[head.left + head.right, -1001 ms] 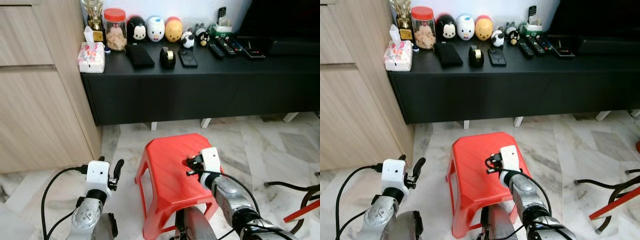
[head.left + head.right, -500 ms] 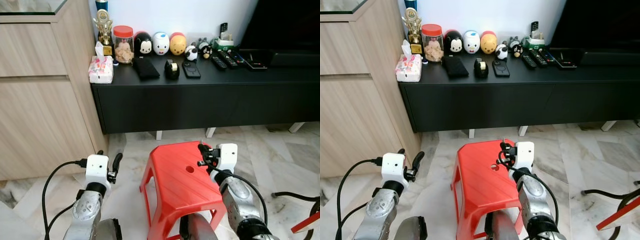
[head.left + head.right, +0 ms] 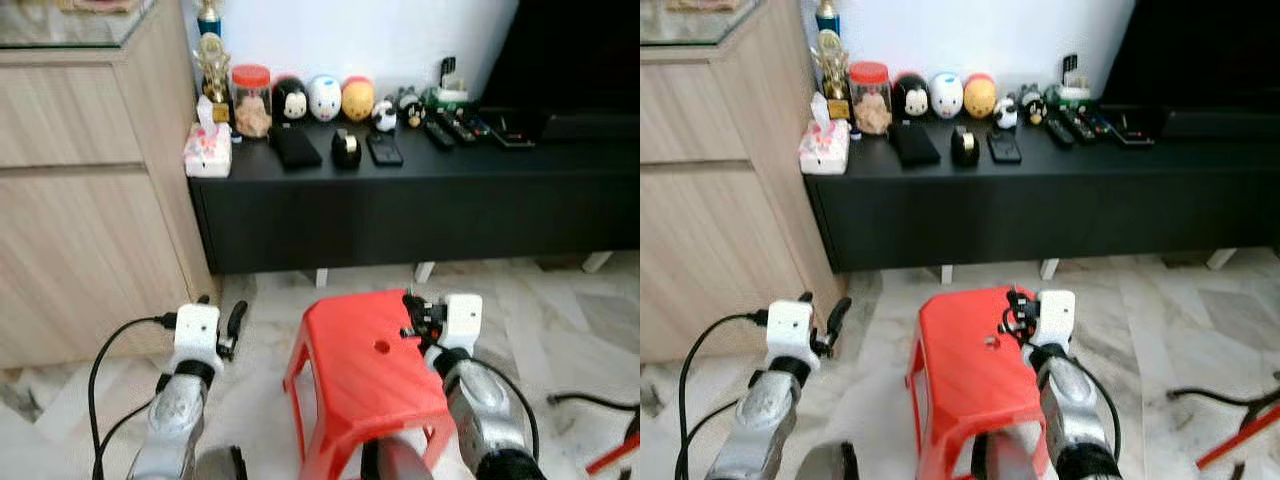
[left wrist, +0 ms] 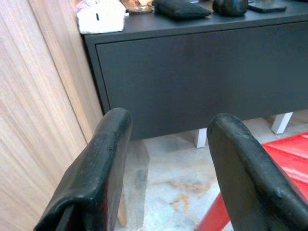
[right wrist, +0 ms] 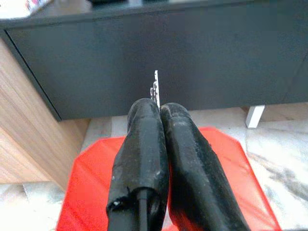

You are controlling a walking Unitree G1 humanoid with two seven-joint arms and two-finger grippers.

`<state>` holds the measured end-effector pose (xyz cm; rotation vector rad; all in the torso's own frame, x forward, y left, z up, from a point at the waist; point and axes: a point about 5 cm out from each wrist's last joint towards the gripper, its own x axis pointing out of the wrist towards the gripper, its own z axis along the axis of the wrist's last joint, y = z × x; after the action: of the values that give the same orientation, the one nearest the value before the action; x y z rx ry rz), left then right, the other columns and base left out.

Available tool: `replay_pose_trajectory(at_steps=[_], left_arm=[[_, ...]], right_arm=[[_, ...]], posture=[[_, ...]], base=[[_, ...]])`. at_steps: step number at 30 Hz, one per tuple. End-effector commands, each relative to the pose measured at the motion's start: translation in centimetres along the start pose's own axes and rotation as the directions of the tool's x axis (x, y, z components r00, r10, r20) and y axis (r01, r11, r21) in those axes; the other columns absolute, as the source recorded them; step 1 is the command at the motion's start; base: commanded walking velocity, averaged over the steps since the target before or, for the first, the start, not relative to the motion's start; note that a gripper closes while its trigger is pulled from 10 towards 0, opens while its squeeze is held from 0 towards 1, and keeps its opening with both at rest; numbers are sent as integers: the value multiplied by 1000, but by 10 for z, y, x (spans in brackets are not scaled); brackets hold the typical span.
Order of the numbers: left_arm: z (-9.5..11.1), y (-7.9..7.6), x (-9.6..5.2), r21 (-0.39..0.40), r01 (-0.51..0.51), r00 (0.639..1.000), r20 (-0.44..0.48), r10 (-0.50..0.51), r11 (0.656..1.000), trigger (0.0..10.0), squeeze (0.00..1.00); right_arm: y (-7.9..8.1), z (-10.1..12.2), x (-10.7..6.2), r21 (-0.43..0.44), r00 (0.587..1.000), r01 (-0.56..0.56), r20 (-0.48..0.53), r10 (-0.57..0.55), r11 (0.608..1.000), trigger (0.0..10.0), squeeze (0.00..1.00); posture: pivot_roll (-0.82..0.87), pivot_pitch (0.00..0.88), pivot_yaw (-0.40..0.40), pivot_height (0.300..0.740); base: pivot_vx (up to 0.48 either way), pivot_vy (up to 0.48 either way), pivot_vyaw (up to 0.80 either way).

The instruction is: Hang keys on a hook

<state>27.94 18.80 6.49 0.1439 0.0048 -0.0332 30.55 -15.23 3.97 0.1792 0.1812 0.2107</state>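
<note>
A long black cabinet (image 3: pixel 420 205) on white legs stands against a white wall (image 3: pixel 390 40), ahead of the right claw (image 3: pixel 412 312). A wooden cupboard (image 3: pixel 90 200) rises left of the left claw (image 3: pixel 233 322). A red stool (image 3: pixel 365 385) sits on the marble floor (image 3: pixel 560 310) under the right claw.

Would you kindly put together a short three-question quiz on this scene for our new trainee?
1. True or false: the right hand is shut on a key, whose metal tip sticks out past the fingertips.
2. Multiple choice: the red plastic stool stands on the floor in front of (a) a wooden table, (b) the black TV cabinet, (c) a sofa.
3. Fill in: the left hand is ____, with nothing between its fingers.

Key
1. True.
2. b. The stool stands on the marble floor before the cabinet.
3. Open.
</note>
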Motion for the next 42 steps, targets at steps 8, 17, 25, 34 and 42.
replay_pose_trajectory(at_steps=[8,17,25,34,42], left_arm=[[4,-2,4,-8,9,1000,27,-9,1000,10000,0],[2,-5,1,-22,16,999,31,-15,1000,10000,0],[2,-5,-2,-43,21,999,37,-19,999,10000,0],[2,-6,-3,-50,24,999,40,-22,998,10000,0],[2,-6,-3,-52,31,999,42,-29,998,10000,0]], right_arm=[[-6,6,0,-18,1000,7,4,-7,1000,10000,0],[-9,1,-4,-16,999,22,-25,-22,1000,10000,0],[-9,1,-4,-21,999,18,-32,-18,1000,10000,0],[-8,0,-4,-26,999,6,-42,-7,1000,10000,0],[-5,-1,-4,-29,999,-2,-51,1,1000,10000,0]], posture=[[7,0,-92,740],[7,0,-104,740],[5,0,-105,740],[4,0,-103,740],[4,0,-99,740]], base=[[0,0,0],[0,0,0],[0,0,0],[0,0,0],[0,0,0]])
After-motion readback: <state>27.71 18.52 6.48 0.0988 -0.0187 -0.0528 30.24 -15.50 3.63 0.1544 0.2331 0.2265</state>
